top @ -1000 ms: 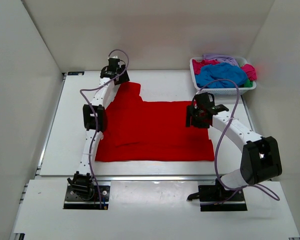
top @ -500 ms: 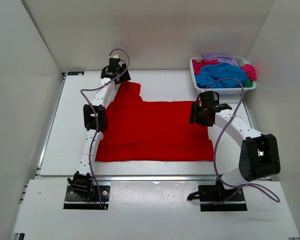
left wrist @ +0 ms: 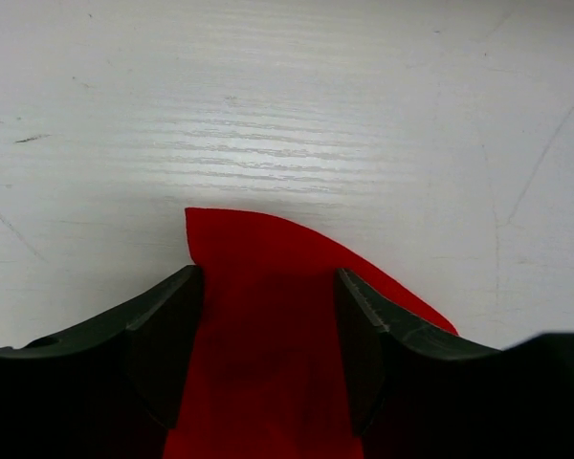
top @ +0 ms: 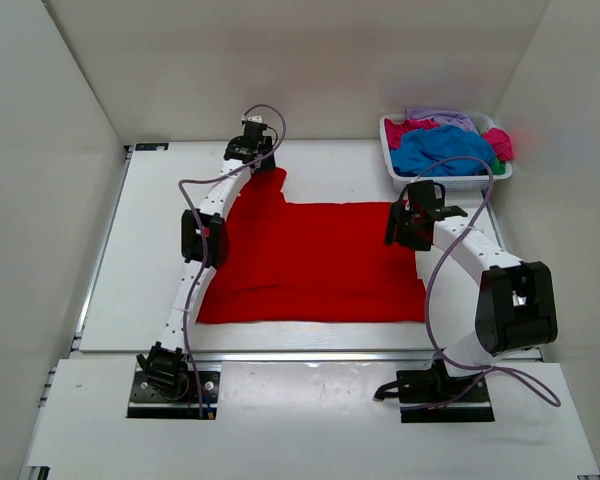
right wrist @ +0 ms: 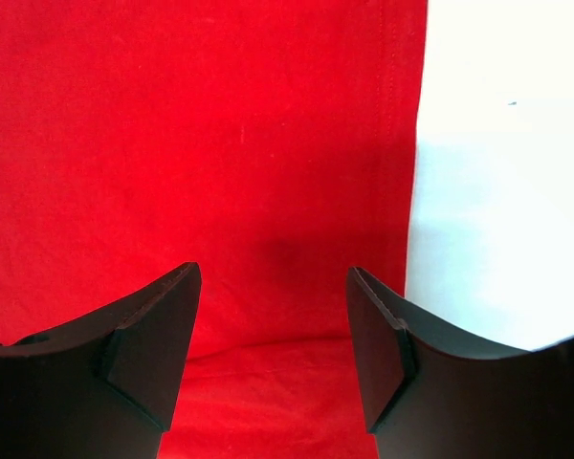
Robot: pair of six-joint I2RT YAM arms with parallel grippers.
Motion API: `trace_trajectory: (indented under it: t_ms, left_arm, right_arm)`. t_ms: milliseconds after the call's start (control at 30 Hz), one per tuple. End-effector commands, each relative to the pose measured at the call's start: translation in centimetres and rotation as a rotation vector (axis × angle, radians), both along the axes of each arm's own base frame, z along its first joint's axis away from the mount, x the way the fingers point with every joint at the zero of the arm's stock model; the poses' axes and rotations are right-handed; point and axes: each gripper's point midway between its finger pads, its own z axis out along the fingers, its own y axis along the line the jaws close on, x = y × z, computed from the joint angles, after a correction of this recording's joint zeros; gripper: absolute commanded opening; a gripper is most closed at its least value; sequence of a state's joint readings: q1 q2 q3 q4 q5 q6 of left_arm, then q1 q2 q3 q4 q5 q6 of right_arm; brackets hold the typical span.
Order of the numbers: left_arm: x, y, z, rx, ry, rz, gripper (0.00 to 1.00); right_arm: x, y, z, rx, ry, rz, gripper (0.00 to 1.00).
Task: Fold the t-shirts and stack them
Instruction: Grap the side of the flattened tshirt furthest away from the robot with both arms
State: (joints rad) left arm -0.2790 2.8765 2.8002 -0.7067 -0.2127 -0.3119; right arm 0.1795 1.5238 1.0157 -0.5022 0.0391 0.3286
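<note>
On the white table [top: 145, 250], seen from above, one red t-shirt [top: 315, 260] lies spread flat in the middle, and one sleeve of it points toward 11 o'clock. At that sleeve, at 11 o'clock of the shirt, hangs the left gripper [top: 252, 152]. In the left wrist view its two black fingers [left wrist: 167, 335] are spread apart. The rounded tip of the red sleeve lies on the table between them and goes a little past them toward 12 o'clock. I do not see the pads pressing on the cloth.

At 3 o'clock of the shirt, over its right edge, is the right gripper [top: 405, 228]. The right wrist view shows its fingers [right wrist: 148, 354] also spread wide, with nothing between them. Under them is flat red cloth, and the stitched edge of the shirt runs at the right, with bare table beyond it.

At 1 o'clock of the table, in the far corner, stands a white mesh basket [top: 445, 183]. It holds the other t-shirts in a heap: a blue one [top: 440, 148] on top, pink [top: 412, 127], lavender [top: 440, 115] and a bit of green [top: 495, 166].
</note>
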Motion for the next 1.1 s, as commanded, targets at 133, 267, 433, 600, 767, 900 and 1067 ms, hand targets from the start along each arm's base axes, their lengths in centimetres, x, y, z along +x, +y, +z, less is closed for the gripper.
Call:
trace_trajectory:
  t_ms: [133, 267, 433, 600, 767, 900, 1067]
  left_arm:
    - [1.1, 3.9, 3.2, -0.007, -0.036, 0.025, 0.63]
    - [0.4, 2.6, 4.1, 0.19, -0.058, -0.024, 0.41]
    - [0.1, 0.9, 4.5, 0.246, -0.076, -0.076, 0.42]
    - [0.3, 1.3, 4.2, 0.082, -0.044, -0.085, 0.72]
    - [0.2, 2.0, 4.3, 0.127, -0.047, -0.043, 0.8]
    - [0.7, 2.1, 4.5, 0.077, -0.064, -0.034, 0.83]
    - [0.5, 2.1, 4.0, 0.071, -0.044, -0.055, 0.82]
  right_arm:
    - [1.9, -0.6, 2.3, 0.016, -0.097, 0.004, 0.6]
    - [2.2, -1.3, 2.2, 0.022, -0.099, -0.013, 0.6]
    - [2.0, -1.6, 1.9, 0.017, -0.094, -0.015, 0.6]
    - [1.8, -1.9, 1.9, 0.017, -0.097, -0.027, 0.59]
    - [1.9, -1.9, 2.1, 0.012, -0.094, -0.014, 0.6]
    - [2.0, -1.7, 1.8, 0.009, -0.085, -0.006, 0.59]
    - [2.3, -2.1, 2.1, 0.006, -0.096, -0.015, 0.6]
